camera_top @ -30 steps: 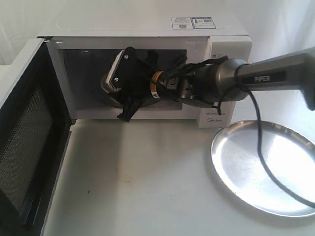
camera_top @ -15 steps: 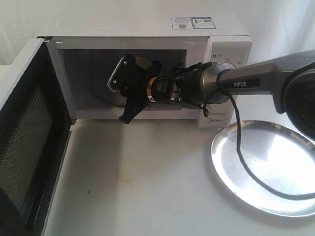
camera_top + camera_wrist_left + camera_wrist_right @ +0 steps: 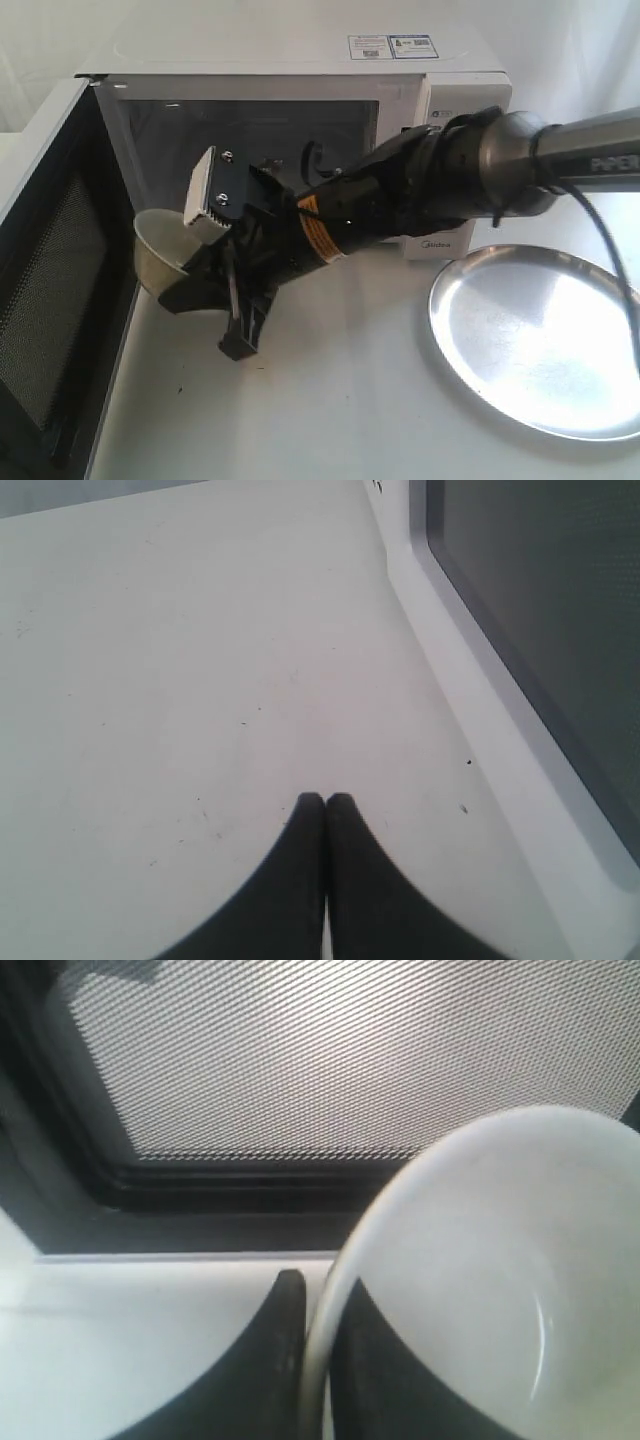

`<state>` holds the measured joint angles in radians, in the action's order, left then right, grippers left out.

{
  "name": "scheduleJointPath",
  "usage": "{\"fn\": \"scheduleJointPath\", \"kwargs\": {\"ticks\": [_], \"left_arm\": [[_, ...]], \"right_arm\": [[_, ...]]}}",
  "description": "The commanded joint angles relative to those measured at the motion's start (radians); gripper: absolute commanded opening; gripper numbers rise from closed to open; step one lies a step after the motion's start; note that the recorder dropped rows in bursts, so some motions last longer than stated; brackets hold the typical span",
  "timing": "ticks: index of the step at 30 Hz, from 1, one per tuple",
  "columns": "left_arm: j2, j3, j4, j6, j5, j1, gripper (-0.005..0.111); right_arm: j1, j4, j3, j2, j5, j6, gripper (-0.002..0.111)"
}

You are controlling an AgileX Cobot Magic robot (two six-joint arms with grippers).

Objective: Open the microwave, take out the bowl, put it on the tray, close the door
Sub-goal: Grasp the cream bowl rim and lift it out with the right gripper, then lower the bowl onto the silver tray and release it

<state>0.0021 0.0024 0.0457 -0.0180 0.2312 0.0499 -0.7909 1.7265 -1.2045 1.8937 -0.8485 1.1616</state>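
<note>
The white microwave (image 3: 300,60) stands at the back with its door (image 3: 55,290) swung wide open to the left. My right gripper (image 3: 180,285) reaches across from the right and is shut on the rim of the cream-white bowl (image 3: 160,245), held just outside the cavity near the door. In the right wrist view one finger sits outside the bowl (image 3: 480,1260) and one inside, with the door's mesh window (image 3: 300,1050) behind. The silver tray (image 3: 540,340) lies on the table at the right. My left gripper (image 3: 325,800) is shut on nothing, low over the white table beside the door (image 3: 530,630).
The right arm (image 3: 480,175) stretches across in front of the microwave's control panel. A black cable (image 3: 615,270) hangs from it over the tray. White table surface (image 3: 330,410) lies between door and tray.
The right gripper has come out of the microwave cavity toward the front left, bringing the bowl with it; the bowl now shows outside near the open door.
</note>
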Motion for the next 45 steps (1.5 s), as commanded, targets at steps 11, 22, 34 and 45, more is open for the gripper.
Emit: {"fn": "scheduleJointPath", "kwargs": {"ticks": [11,22,34,45], "left_arm": [[-0.002,-0.002,-0.007,-0.004,0.001,-0.004,0.000],[-0.002,-0.002,-0.007,-0.004,0.001,-0.004,0.000],[-0.002,-0.002,-0.007,-0.004,0.001,-0.004,0.000],[-0.002,-0.002,-0.007,-0.004,0.001,-0.004,0.000]], "right_arm": [[0.084,0.018,0.541,-0.397,0.703,0.031,0.000],[0.084,0.000,0.648,-0.458,1.203,0.131,0.000],[0.084,0.018,0.607,-0.219,1.340,0.256,0.029],[0.067,0.018,0.392,-0.382,0.685,0.257,0.043]]}}
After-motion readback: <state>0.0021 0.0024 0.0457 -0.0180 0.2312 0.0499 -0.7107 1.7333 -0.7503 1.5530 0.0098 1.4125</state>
